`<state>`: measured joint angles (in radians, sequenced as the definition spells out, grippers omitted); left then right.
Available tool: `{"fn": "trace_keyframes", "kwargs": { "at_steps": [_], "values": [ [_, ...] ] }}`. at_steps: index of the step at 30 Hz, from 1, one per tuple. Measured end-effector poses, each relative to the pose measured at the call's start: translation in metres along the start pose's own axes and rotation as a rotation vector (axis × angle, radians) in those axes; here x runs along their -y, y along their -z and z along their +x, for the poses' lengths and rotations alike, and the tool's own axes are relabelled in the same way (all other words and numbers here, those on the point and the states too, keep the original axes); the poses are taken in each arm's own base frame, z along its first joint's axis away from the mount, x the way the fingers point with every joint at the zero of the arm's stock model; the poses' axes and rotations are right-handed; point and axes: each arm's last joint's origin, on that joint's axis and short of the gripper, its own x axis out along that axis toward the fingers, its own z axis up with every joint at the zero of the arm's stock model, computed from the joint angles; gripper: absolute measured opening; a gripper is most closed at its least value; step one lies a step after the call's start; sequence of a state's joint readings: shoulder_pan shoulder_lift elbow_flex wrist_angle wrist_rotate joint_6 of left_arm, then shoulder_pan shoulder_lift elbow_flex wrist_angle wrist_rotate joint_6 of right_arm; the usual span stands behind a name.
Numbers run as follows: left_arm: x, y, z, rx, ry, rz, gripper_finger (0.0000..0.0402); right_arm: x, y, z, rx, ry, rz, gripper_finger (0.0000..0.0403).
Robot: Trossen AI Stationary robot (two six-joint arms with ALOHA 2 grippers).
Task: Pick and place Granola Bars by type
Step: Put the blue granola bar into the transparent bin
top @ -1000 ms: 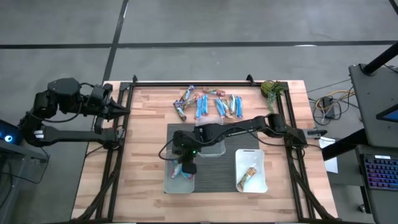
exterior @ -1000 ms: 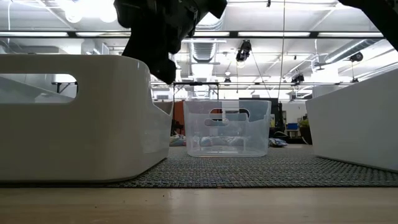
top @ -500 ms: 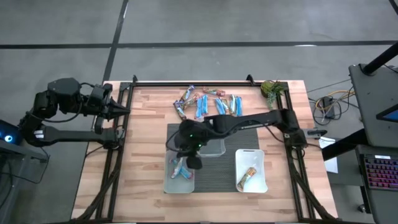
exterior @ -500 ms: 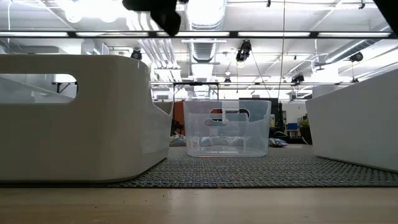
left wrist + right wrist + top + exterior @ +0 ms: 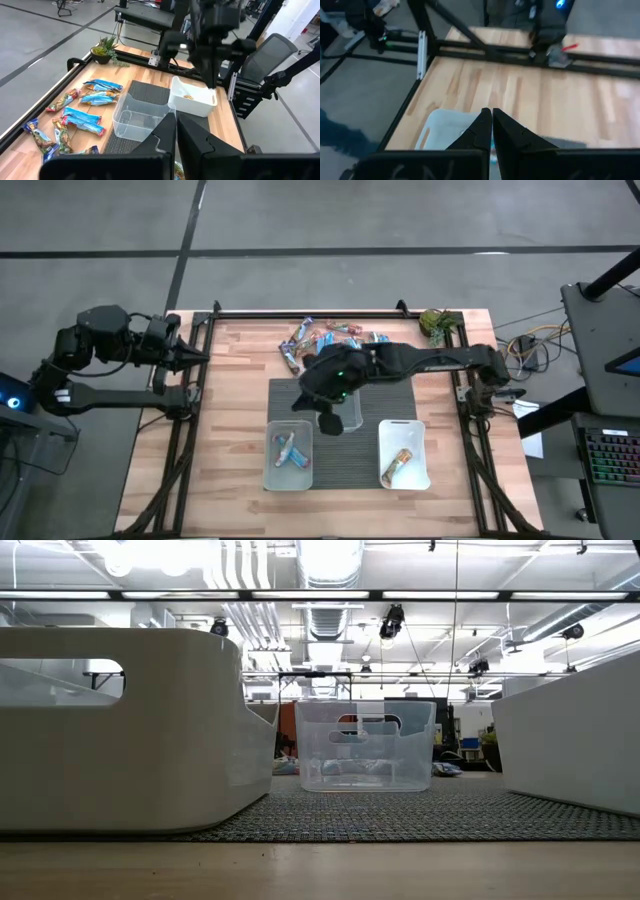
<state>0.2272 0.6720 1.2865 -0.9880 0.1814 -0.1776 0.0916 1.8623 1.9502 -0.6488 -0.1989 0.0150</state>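
Blue granola bars (image 5: pixel 291 450) sit in the near-left white tub (image 5: pixel 270 476), so we judge one drop done and a fresh pick due. Right tool (image 5: pixel 328 423) hovers over the clear tub (image 5: pixel 352 418) on the mat, fingers pinched together, empty. Unsorted bar pile (image 5: pixel 322 340) lies at the tabletop's far edge, well apart; next we need reach and opening. Left tool (image 5: pixel 197 357) waits closed off the left edge.
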Motion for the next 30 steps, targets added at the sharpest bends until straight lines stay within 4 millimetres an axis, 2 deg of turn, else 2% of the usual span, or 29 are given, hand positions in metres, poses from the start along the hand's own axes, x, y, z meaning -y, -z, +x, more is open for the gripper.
{"fn": "trace_keyframes", "kwargs": {
  "at_steps": [6,13,24,30],
  "values": [
    [0.0,-0.001,0.0,0.015,-0.002,0.002,0.0,0.0,-0.009,-0.037,0.112,0.055,-0.024,0.0008],
    [0.0,-0.003,0.001,0.029,-0.006,0.008,0.0,0.003,0.0,-0.068,0.174,0.078,-0.002,0.0008],
    [-0.002,-0.008,0.014,0.012,-0.013,0.007,0.0,0.005,0.044,-0.09,0.345,0.084,0.068,0.0008],
    [-0.002,-0.014,0.024,0.016,-0.013,0.016,0.0,0.002,0.067,-0.102,0.368,0.073,0.113,0.0008]
  ]
}}
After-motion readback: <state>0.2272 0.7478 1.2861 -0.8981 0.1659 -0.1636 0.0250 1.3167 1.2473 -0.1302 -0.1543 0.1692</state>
